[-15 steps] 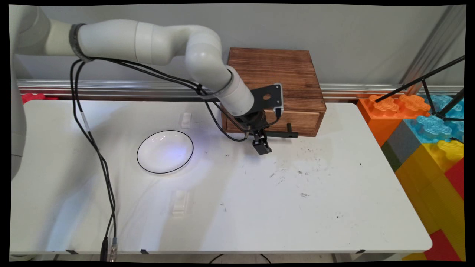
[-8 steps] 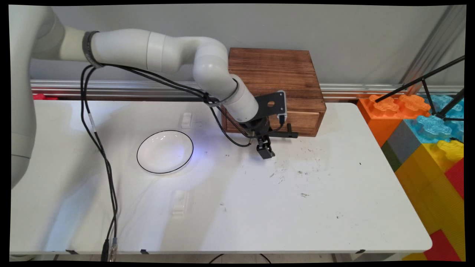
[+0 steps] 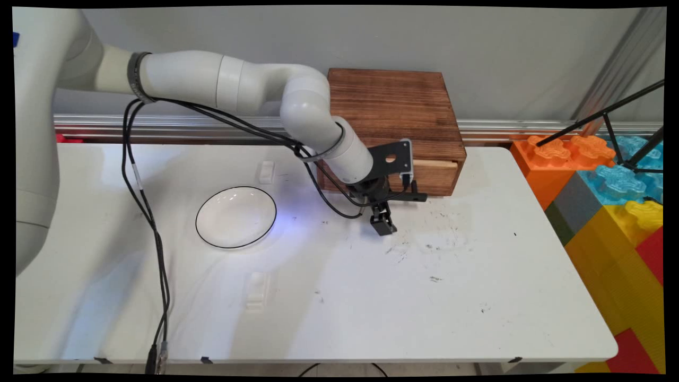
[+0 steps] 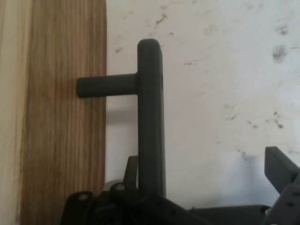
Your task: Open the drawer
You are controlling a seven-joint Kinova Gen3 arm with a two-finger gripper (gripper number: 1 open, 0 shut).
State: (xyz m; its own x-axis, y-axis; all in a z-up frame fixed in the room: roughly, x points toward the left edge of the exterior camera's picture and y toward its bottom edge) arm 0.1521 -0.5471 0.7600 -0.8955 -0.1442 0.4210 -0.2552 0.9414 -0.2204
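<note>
Standing at the front of a wooden box (image 3: 392,106), the white arm (image 3: 254,85) has its end effector (image 3: 383,225) low over the worktop (image 3: 371,318), just beside the drawer's dark handle (image 3: 419,196).

The arm's wrist and a black bracket hide the left half of the box's front. At the right edge, big coloured toy blocks (image 3: 610,212) are cut off, with thin black rods (image 3: 610,114) crossing them. A white, black-rimmed plate (image 3: 236,216) lies well to the left. The drawer (image 3: 437,178) stands slightly out, and a pale strip of its top edge shows. In the hand view the handle's bar (image 4: 150,117) runs down behind the black linkage, so its lower end is hidden. The end effector's fingers are wide apart.
</note>
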